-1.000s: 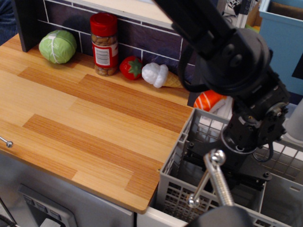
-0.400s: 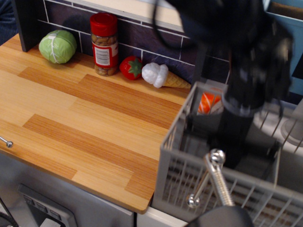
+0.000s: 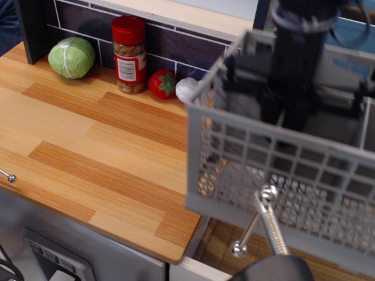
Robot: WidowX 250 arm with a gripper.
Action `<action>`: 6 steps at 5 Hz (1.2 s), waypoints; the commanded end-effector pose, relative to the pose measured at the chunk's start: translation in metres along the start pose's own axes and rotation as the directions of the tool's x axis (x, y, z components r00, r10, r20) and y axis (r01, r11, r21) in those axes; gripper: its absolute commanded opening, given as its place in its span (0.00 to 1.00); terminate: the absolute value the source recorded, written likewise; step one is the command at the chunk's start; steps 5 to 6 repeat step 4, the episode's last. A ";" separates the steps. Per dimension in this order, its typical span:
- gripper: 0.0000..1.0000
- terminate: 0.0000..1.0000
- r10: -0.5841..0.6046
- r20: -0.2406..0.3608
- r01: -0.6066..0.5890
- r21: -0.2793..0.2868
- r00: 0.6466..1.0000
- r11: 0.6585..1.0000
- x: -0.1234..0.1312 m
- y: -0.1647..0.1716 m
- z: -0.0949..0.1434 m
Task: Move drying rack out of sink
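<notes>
Lift step: the rack (image 3: 281,175), grey plastic lattice with thin-barred rim, hangs in the air, clear above the sink (image 3: 218,246), whose brownish bottom shows beneath. Black arm reaches down into the rack; the hand (image 3: 293,114) is hidden behind dark parts and the rack wall, so can't tell if it's spread or pinching, though judging by the raised rack it grips an inner divider. Next move likely calls for carrying it sideways over the wooden desk (image 3: 99,152) and setting it flat, clear of the cabbage (image 3: 71,57), jar (image 3: 129,54) and tomato (image 3: 162,84) along the tiled back wall. Chrome tap (image 3: 263,225) stands close in front.
</notes>
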State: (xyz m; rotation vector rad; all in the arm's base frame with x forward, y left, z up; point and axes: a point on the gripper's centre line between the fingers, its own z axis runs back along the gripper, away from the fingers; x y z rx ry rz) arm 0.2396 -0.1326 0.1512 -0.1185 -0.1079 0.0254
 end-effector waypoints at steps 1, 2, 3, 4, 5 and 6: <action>0.00 0.00 -0.059 0.097 0.054 0.051 0.994 0.997 -0.001 0.070 0.006; 0.00 0.00 -0.042 0.083 0.035 0.084 0.996 0.996 -0.009 0.118 0.001; 0.00 0.00 -0.011 0.068 0.003 0.110 0.998 0.994 -0.003 0.155 -0.007; 0.00 1.00 -0.014 0.055 0.006 0.129 0.998 0.992 -0.002 0.186 -0.022; 0.00 1.00 -0.014 0.055 0.006 0.129 0.998 0.992 -0.002 0.186 -0.022; 0.00 1.00 -0.014 0.055 0.006 0.129 0.998 0.992 -0.002 0.186 -0.022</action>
